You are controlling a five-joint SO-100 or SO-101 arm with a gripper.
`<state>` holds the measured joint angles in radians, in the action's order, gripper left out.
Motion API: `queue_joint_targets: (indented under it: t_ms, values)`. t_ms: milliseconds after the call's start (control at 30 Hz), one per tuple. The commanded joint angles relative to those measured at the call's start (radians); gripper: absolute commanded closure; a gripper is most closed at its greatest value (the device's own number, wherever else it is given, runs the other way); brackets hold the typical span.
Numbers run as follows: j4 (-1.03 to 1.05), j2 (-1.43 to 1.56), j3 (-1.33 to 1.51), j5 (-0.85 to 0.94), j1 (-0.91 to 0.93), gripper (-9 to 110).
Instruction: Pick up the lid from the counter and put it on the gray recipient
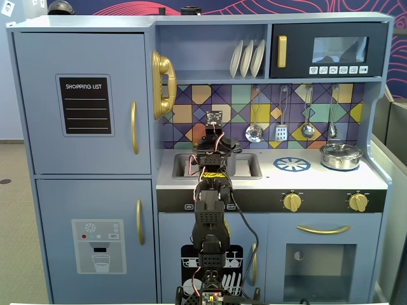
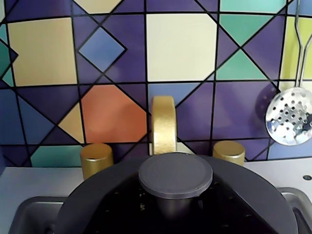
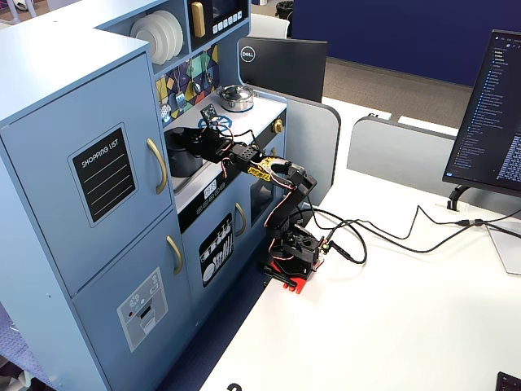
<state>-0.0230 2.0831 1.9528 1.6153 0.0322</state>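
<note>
The dark gray lid [image 2: 253,190] fills the bottom of the wrist view, its round knob [image 2: 175,174] at the centre. It hangs level over the sink [image 2: 24,214]. My gripper [image 2: 173,209] shows only as black shapes on both sides of the knob's stem and appears shut on it. In a fixed view my gripper [image 3: 205,142] reaches over the sink, with the gray pot [image 3: 181,159] standing in the sink right under it. I cannot tell whether the lid touches the pot. In the other fixed view my arm [image 1: 213,152] hides the pot and the lid.
A gold faucet [image 2: 163,124] with two gold knobs stands just behind the lid. A slotted spoon [image 2: 289,117] hangs on the tiled wall. A shiny steel pot [image 1: 341,155] and a blue burner mark [image 1: 292,164] are to the right of the sink [image 1: 251,166].
</note>
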Motion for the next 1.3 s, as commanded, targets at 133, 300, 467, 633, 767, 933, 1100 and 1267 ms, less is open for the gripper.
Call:
queue_joint_targets:
  t_ms: [133, 300, 467, 633, 767, 933, 1100, 1267]
  values:
    - [-0.049, 0.006, 0.003, -0.009, 0.015, 102]
    - [-0.049, 0.020, 0.017, -0.008, 0.023, 102]
    - [-0.040, 0.037, 0.034, 0.000, 0.031, 102]
    - [-0.034, 0.041, 0.035, 0.017, 0.034, 102]
    - [-0.023, 0.051, 0.040, 0.032, 0.040, 102]
    - [0.077, 0.098, 0.048, 0.021, 0.051, 81]
    - [0.242, 0.207, 0.077, 0.015, 0.057, 72]
    - [0.479, 0.391, 0.066, -0.025, 0.000, 75]
